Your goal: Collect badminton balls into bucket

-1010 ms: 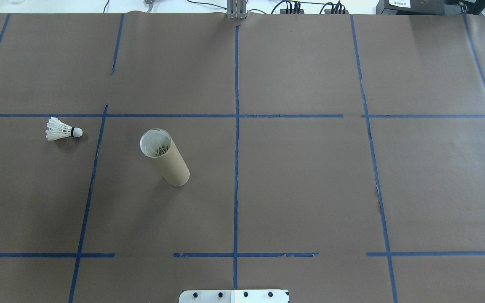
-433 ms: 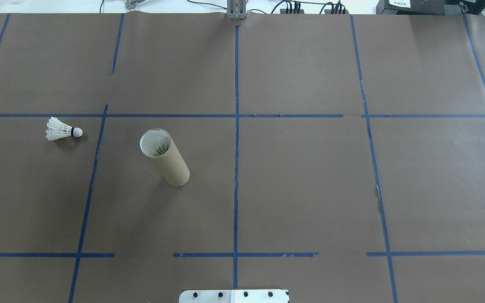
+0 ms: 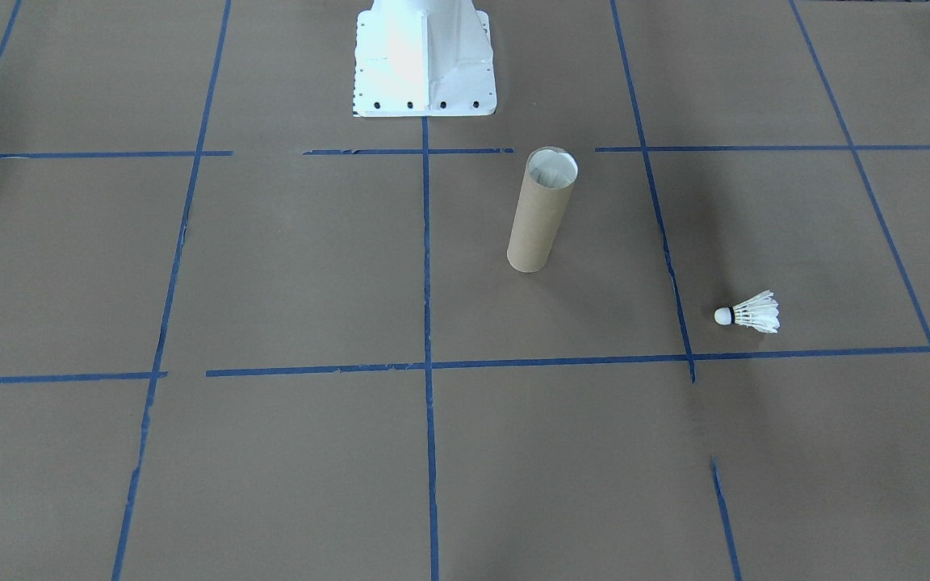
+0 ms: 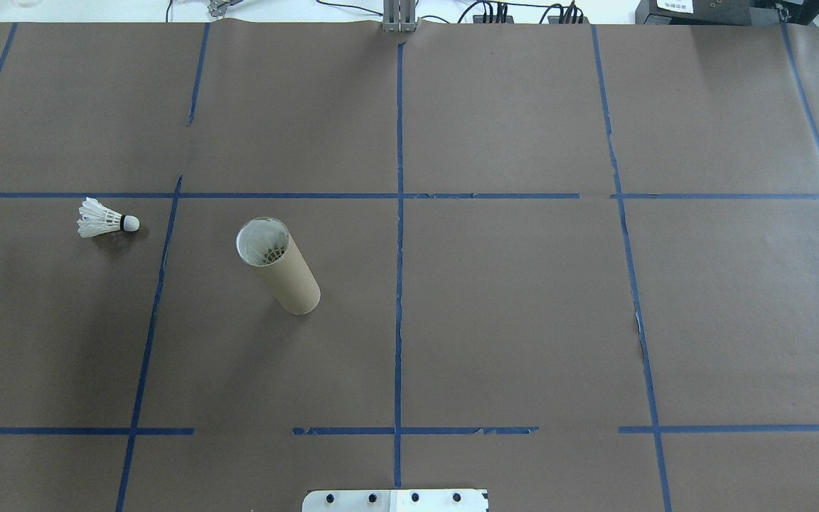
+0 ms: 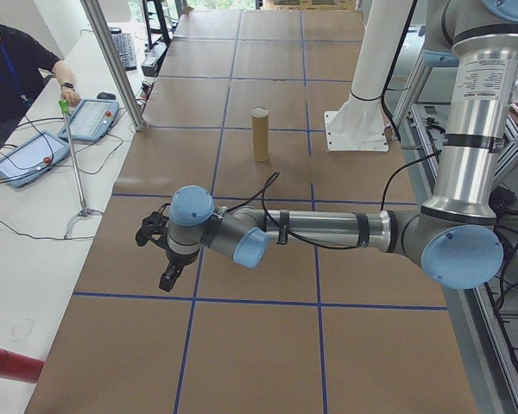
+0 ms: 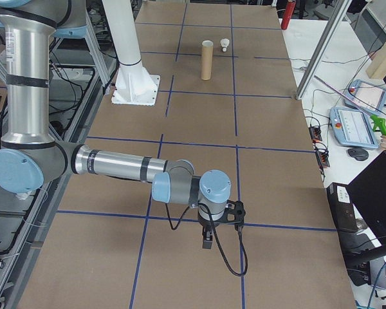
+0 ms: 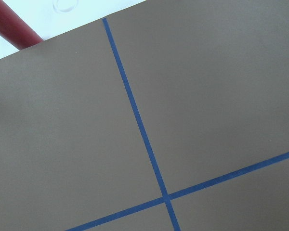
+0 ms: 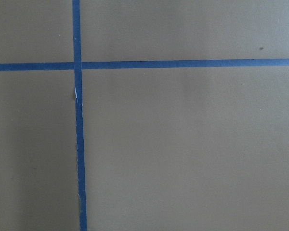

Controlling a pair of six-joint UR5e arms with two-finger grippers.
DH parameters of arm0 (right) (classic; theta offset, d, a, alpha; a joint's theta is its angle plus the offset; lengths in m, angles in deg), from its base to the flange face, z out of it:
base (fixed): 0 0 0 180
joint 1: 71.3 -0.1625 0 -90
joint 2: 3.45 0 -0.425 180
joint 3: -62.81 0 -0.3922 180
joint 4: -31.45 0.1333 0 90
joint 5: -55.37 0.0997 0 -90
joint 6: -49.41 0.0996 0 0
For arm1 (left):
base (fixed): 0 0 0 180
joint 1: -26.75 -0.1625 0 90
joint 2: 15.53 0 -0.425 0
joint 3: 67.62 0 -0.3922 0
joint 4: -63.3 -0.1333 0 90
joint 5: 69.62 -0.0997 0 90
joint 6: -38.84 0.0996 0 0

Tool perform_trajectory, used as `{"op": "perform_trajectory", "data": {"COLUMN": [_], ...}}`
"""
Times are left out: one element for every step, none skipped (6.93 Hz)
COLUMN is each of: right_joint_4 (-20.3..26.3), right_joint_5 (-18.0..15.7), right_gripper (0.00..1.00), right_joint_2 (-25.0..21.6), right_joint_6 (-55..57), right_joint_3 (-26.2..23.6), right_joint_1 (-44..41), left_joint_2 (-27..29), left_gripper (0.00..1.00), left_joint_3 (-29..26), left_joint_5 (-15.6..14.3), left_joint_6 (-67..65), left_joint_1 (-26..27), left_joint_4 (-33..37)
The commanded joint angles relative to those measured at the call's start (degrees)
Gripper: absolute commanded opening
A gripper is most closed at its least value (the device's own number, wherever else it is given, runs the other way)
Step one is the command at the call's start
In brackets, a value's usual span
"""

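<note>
Brown paper ruled with blue tape lines covers the table [image 4: 509, 313], wide and bare on every side of the two task items. The white robot base [image 3: 423, 56] stands at the robot's edge, cut off at the frame's top in the front view.

The left arm [image 5: 328, 231] stretches low over the table's left end; its gripper [image 5: 161, 250] hangs above the paper near the table's long outer edge. It shows only in the left side view, so whether its jaws are wide or narrow cannot be told. The right arm [image 6: 116, 166] lies the same way at the opposite end, with its gripper [image 6: 212, 228] over a tape line, likewise seen only from the side and not readable. Both are well apart from the task items. The wrist cameras take in paper and tape, the left one also a red pole and the white area beyond the table's edge.

The tube [image 4: 283, 269], tan cardboard with a whitish inside, stands upright in the left-centre square, open mouth up. Feathers of a shuttlecock [image 4: 271, 249] show deep inside it; how many lie there is hard to make out.

A second shuttlecock [image 4: 105, 219] lies on its side in the next square to the robot's left, its cork tip toward the tube, well apart from it.
</note>
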Motion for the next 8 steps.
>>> {"op": "perform_trajectory", "data": {"right_joint_4": [0.00,0.00,0.00,0.00,0.00,0.00,0.00,0.00], "right_joint_5": [-0.04,-0.04,-0.04,0.05,-0.04,-0.04,0.05,-0.04], "right_gripper": [1.00,1.00,1.00,1.00,1.00,1.00,1.00,1.00], "right_joint_2": [0.01,0.01,0.01,0.01,0.01,0.01,0.01,0.01], "right_joint_6": [0.00,0.00,0.00,0.00,0.00,0.00,0.00,0.00], "right_joint_3": [0.03,0.03,0.03,0.03,0.03,0.03,0.03,0.03], "right_joint_1": [0.00,0.00,0.00,0.00,0.00,0.00,0.00,0.00], "left_joint_2": [-1.65,-1.66,-1.75,-1.75,-1.66,-1.57,-0.96,-0.43], "left_gripper": [1.00,1.00,1.00,1.00,1.00,1.00,1.00,1.00], "left_joint_3": [-3.32,-3.86,-4.04,-5.00,-6.23,-7.98,-9.48,-10.71], "left_joint_5": [4.10,4.30,4.56,6.56,6.58,6.24,5.71,3.88], "left_joint_6": [-15.47,-22.94,-30.33,-37.80,-45.27,-49.17,-52.60,-54.81], "left_joint_1": [-3.60,-6.49,-8.96,-11.51,-14.14,-16.43,-18.72,-20.83], "left_joint_4": [13.21,17.99,23.60,30.53,38.26,44.43,49.19,53.15]}}
